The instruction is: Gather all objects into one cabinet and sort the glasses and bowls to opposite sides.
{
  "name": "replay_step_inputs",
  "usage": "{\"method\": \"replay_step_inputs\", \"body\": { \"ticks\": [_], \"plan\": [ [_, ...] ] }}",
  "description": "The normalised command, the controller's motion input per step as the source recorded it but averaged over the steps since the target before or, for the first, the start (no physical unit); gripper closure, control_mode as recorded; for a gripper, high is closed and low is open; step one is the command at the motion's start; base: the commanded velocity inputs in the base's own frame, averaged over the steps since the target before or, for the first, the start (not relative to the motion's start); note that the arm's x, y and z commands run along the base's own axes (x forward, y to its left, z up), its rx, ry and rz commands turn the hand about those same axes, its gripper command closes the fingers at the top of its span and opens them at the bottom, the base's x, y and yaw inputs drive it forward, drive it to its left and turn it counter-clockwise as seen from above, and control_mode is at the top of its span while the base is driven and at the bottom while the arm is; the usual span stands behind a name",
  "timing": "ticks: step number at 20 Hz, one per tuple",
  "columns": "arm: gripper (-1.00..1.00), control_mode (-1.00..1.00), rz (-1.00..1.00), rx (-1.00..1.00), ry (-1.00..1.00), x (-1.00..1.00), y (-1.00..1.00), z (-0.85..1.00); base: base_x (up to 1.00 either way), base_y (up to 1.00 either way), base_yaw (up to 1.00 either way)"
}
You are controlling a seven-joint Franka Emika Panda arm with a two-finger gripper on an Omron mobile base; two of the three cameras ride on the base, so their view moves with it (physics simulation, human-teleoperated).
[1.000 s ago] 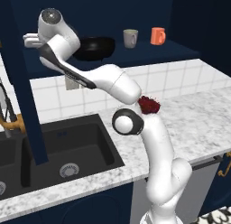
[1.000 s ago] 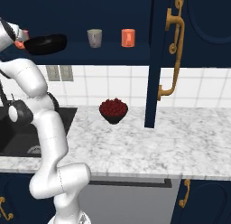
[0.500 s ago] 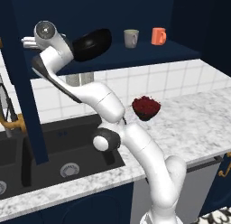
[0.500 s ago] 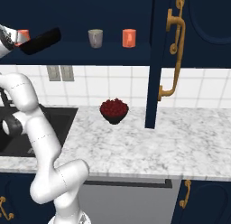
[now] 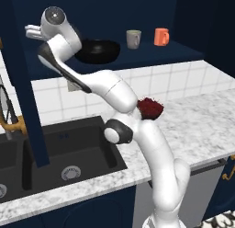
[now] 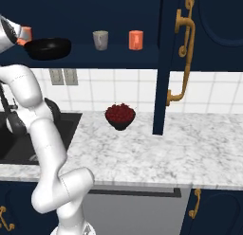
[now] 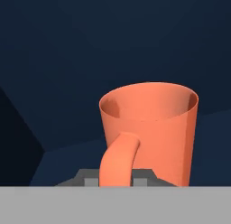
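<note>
The navy cabinet (image 6: 95, 56) spans the wall above the marble counter (image 6: 190, 149), its shelf board carrying most of the things. Since a second ago the white arm has swung further left along the shelf, and the gripper (image 7: 116, 179), wide open then, has now closed on the handle of an orange mug (image 7: 149, 133) at the shelf's left end, beside the black frying pan (image 6: 47, 48). Right of the pan stand the grey-beige mug (image 6: 100, 40) and the second orange mug (image 6: 135, 40), apart from each other. The small dark red bowl (image 6: 120, 116) sits down on the counter, unmoved, near the open cabinet door (image 6: 163, 63)
</note>
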Motion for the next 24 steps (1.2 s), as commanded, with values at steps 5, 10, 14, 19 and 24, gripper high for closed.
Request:
{"method": "replay_step_inputs", "body": {
  "ticks": [5, 10, 14, 19, 24],
  "plan": [
    [1.0, -1.0, 0.0, 0.0, 0.41, -0.61, 0.0, 0.55, 0.0, 0.0, 0.0],
    [1.0, -1.0, -0.01, 0.0, 0.16, -0.78, 0.0, 0.12, 0.0, 0.0, 0.0],
    [1.0, -1.0, -0.1, -0.01, -0.02, -0.54, -0.04, -0.14, 0.0, 0.0, 0.0],
    [1.0, -1.0, -0.06, 0.0, -0.01, -0.55, -0.52, -0.04, 0.0, 0.0, 0.0],
    [1.0, -1.0, 0.0, 0.01, 0.0, -0.87, -0.6, 0.11, 0.0, 0.0, 0.0]
  ]
}}
